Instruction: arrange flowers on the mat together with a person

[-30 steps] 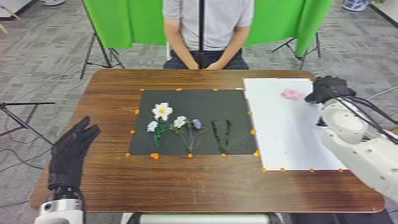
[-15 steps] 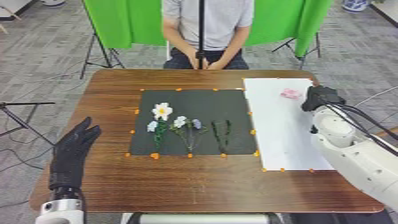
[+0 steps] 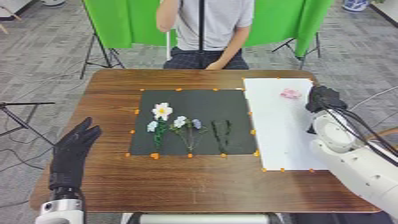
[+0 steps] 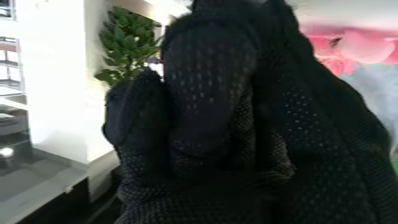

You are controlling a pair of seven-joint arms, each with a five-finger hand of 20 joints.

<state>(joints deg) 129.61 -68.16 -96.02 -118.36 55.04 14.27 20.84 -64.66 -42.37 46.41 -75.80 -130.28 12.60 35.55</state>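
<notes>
Flanking mats (image 3: 188,100): left hand (image 3: 67,162) apart, fingers straight; right hand (image 3: 326,96) at edge, fingers unclear

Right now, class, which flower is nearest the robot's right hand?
The pink flower, alone on the white sheet; the other flowers lie on the dark mat.

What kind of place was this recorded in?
Probably a lab or studio-like workspace indoors: a green backdrop hangs behind the table, a tripod stands beside it, and cables run over the grey floor.
</notes>
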